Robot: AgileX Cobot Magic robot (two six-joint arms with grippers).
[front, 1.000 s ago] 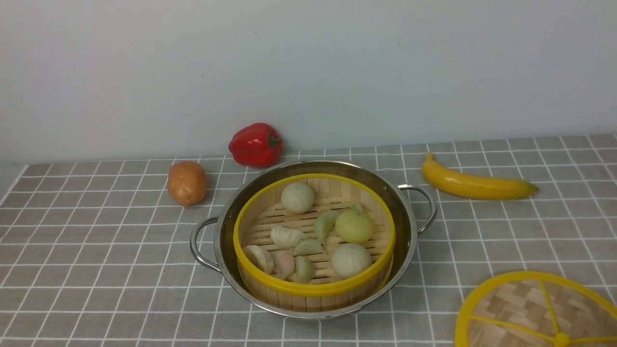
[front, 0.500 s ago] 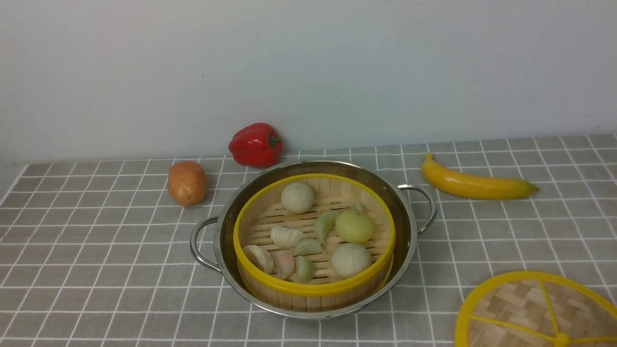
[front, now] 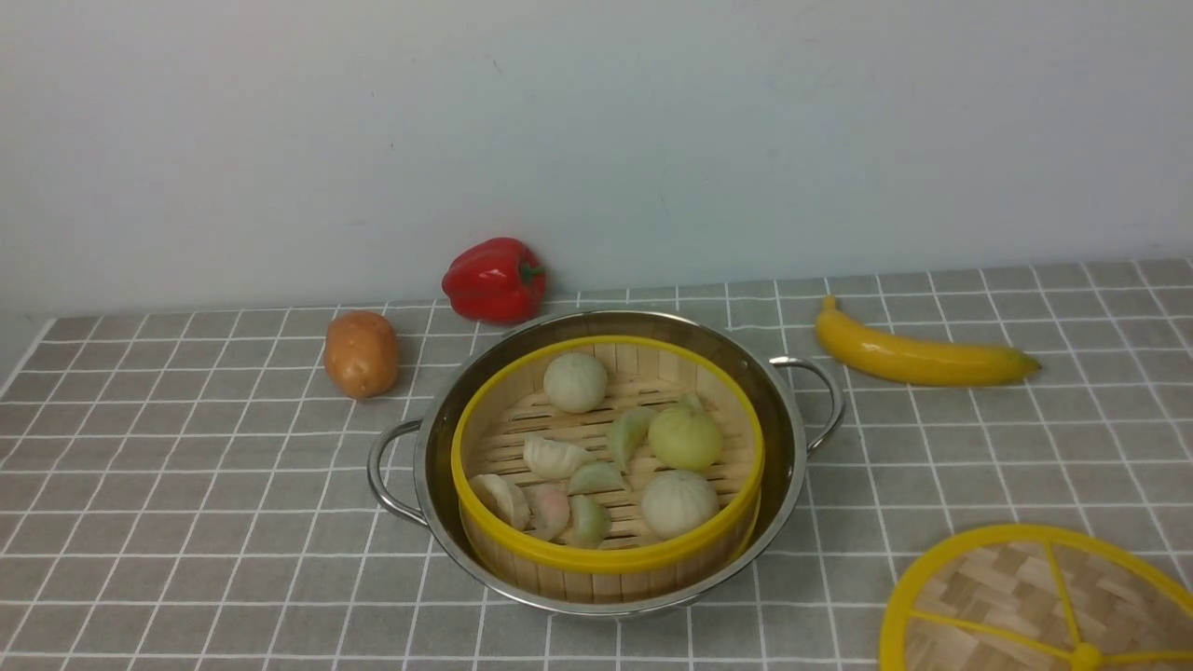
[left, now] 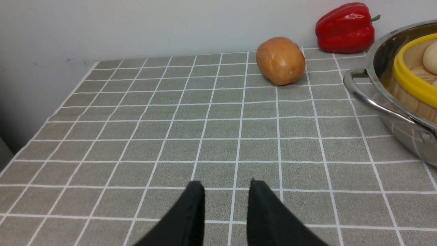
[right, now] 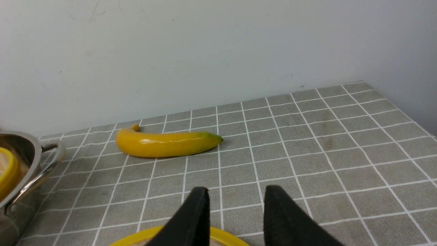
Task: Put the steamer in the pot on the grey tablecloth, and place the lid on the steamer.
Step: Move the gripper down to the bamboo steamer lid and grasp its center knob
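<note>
1. Steamer point(front: 606, 558) already seated in pot point(front: 610, 609), w/ buns & dumplings inside; that half of the task is judged done.
2. Pot stood on grey tablecloth point(front: 233, 522), to the R of L pincer point(left: 226, 184) & to the L of R pincer point(right: 235, 189).
3. Lid point(front: 1025, 582) not yet placed: laid flat on cloth, R of pot, near R pincer & partly beneath it in that wrist view; well apart from L pincer.
4. L pincer: tips spread, nothing held, cloth seen btwn them.
5. R pincer: tips spread too, nothing gripped; lid not seen to be pinched.
6. Left to do, as judged: lid to be picked up, prob. by R pincer as the nearer one, carried over to steamer, lowered onto its yellow rim & let go.
7. Potato point(front: 362, 355), pepper point(front: 495, 280) & banana point(front: 923, 359) lie beyond the pincers; no part in the task.
</note>
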